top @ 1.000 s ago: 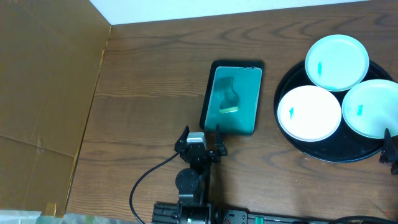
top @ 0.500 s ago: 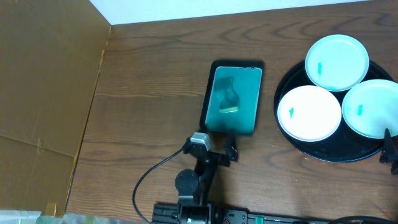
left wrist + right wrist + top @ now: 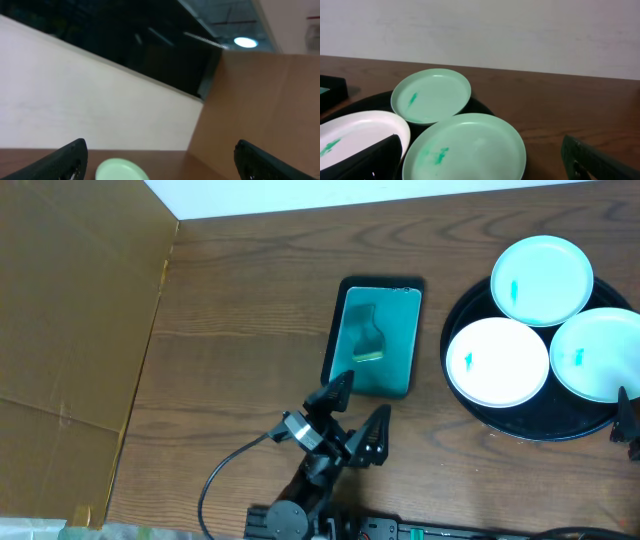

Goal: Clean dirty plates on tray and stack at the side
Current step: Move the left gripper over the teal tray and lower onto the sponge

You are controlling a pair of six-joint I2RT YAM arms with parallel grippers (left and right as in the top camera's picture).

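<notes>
**Student:** Where are the things to be cleaned?

**Instructor:** All three lie on the tray (image 3: 540,426), at the right end of the table (image 3: 240,300). The far plate (image 3: 541,280) sits toward the wall. The near-left plate (image 3: 497,361) and the near-right plate (image 3: 600,355) sit in front of it. Their rims meet or overlap, and each bears a small teal smudge near its middle.

**Student:** How does the left gripper (image 3: 362,402) stand?

**Instructor:** It is empty, with its fingers spread wide. It lies tilted just at the near end of the teal dish (image 3: 378,330), well apart from the tray. Its wrist view points upward at the wall and the cardboard panel (image 3: 70,350), with one plate low in the picture.

**Student:** And the right gripper (image 3: 481,150)?

**Instructor:** It is likewise spread and holds nothing. From overhead only a sliver shows, at the tray's near-right rim. In its wrist view the two fingers stand at the lower corners, and the near-right plate lies between them. Whether a finger touches the tray cannot be told.
</notes>
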